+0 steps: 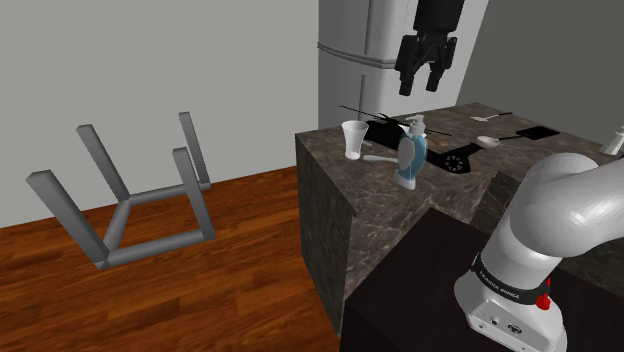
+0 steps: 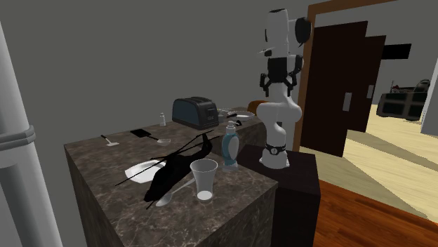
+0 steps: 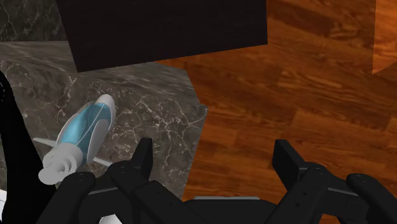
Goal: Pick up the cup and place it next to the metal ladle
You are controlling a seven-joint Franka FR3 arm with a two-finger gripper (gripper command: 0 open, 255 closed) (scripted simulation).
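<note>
Counter goods, holding 1: a blue-and-white bottle (image 1: 411,155) is standing upright below the claw (image 1: 422,88) and well off to one side, the nearest thing to it. A black toy helicopter (image 2: 172,172) is sprawling just beyond the bottle, one rotor blade crossing a white plate (image 2: 140,169). A pale ladle (image 2: 175,194) is lying alongside the helicopter, its handle ending just beside the cup. A black toaster (image 2: 200,111) and a black spatula (image 2: 142,133) are sitting farther off.

Holding 2: the cup (image 1: 353,139), pale and see-through, is standing upright near the counter's corner, well below the claw and off to one side, past the bottle.

Claw: it is hanging high over the counter, fingers spread wide apart, gripping nothing.

Setting: a counter (image 1: 330,200) of dark veined stone is bearing everything. A red-brown wooden floor (image 1: 200,290) is running below, with an upturned grey stool frame (image 1: 155,245) on it. A pale fridge (image 1: 350,50) is rising behind the claw, against grey walls
</note>
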